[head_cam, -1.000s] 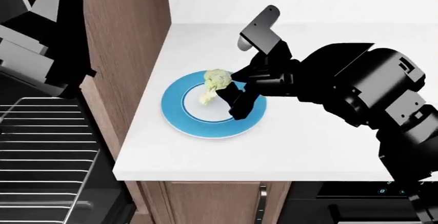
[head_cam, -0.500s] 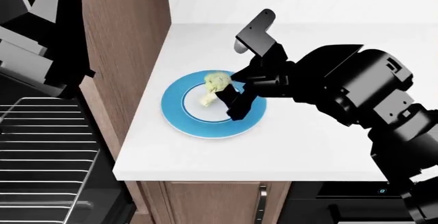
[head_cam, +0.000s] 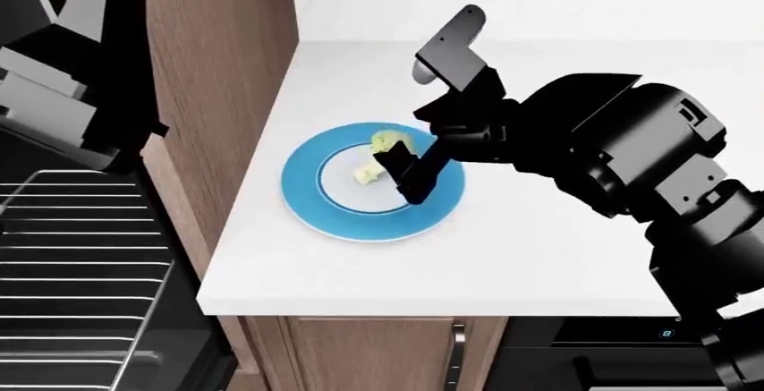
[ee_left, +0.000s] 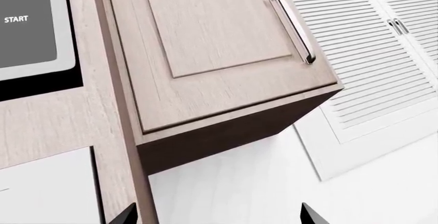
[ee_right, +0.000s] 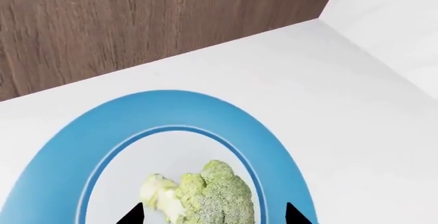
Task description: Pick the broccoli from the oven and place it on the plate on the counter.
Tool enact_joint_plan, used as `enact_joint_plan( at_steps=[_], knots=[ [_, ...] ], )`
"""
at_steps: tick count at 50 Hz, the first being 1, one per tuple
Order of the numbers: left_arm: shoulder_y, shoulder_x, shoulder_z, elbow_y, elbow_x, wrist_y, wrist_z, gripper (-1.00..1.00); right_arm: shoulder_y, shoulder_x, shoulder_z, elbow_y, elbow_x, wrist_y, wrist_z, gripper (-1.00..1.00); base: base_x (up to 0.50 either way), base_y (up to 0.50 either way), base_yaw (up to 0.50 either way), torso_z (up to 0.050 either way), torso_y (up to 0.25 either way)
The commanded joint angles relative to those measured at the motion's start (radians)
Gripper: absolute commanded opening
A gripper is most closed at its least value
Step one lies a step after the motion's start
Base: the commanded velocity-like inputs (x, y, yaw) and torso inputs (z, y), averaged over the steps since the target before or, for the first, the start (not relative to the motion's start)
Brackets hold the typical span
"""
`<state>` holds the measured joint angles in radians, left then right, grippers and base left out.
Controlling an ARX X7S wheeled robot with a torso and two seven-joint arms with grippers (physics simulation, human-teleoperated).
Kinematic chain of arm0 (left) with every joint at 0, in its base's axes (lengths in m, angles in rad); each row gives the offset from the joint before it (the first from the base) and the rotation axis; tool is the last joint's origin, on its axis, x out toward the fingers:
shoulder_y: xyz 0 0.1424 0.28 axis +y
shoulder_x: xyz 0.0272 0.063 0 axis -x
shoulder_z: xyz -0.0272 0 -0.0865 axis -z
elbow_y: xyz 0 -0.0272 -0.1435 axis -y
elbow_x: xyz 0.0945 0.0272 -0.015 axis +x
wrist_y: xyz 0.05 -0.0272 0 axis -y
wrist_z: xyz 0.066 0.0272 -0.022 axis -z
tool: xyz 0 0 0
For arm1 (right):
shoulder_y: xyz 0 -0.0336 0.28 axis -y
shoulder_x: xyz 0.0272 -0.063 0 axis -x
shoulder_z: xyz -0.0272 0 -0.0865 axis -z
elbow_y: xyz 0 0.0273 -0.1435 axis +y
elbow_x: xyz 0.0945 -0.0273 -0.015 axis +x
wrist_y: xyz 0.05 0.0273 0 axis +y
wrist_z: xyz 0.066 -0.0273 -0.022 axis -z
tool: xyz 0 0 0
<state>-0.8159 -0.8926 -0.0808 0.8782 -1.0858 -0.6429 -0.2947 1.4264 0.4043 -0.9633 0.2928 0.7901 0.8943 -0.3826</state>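
The right pincer [head_cam: 403,169] is seen spread wide over the plate [head_cam: 313,196], its two dark fingertips [ee_right: 132,215] standing apart on either side of the broccoli [ee_right: 200,193] without closing on it. Half a second earlier the floret was held higher between the fingers and showed large against the blue rim; now it is seen lower, lying on the plate's white centre with its whitish stalk beside the bumpy crown, and it is partly hidden behind the pincer in the head view. The wrist section above the fingers has been tilted slightly more upright than before. The plate is set on the white tabletop [head_cam: 561,257] close to its left edge, nearer the front edge than the back one, and nothing else is carried in it. Beyond the left edge a brown wooden panel [head_cam: 221,69] is seen, and past it the silver wire rack [head_cam: 72,257] of the oven. The left pincer [ee_left: 215,216] is shown only as two dark tips set well apart, raised before a wooden cabinet door [ee_left: 212,34] with a metal handle [ee_left: 293,26].
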Motion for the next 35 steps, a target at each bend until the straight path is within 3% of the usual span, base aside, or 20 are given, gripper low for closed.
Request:
enact_joint_plan(
  at_steps=[1,7,15,20,28,35],
  knots=[
    [0.003,-0.002,0.002,0.001,0.003,0.003,0.0,1.0,0.003,0.03,0.035,-0.056,0.01,-0.044,0.003,1.0,0.0,0.0,0.0,0.0,0.0],
    [-0.002,0.002,-0.001,-0.003,-0.002,0.005,-0.01,1.0,-0.004,0.075,0.122,-0.162,0.046,-0.111,0.034,1.0,0.0,0.0,0.0,0.0,0.0],
    [0.012,0.002,-0.007,-0.002,0.005,0.012,-0.013,1.0,-0.083,0.242,0.219,-0.471,0.07,-0.206,0.115,1.0,0.0,0.0,0.0,0.0,0.0],
    [0.04,0.001,-0.017,0.01,0.03,0.029,-0.007,1.0,-0.226,0.348,0.324,-0.644,0.066,-0.358,0.218,1.0,0.0,0.0,0.0,0.0,0.0],
    [0.065,-0.003,-0.035,0.027,0.027,0.04,-0.014,1.0,-0.622,0.508,0.523,-0.875,-0.117,-0.789,0.459,1.0,0.0,0.0,0.0,0.0,0.0],
    [0.085,0.017,-0.033,0.031,0.06,0.068,0.005,1.0,-0.778,0.529,0.66,-0.925,-0.285,-1.0,0.604,1.0,0.0,0.0,0.0,0.0,0.0]
  ],
)
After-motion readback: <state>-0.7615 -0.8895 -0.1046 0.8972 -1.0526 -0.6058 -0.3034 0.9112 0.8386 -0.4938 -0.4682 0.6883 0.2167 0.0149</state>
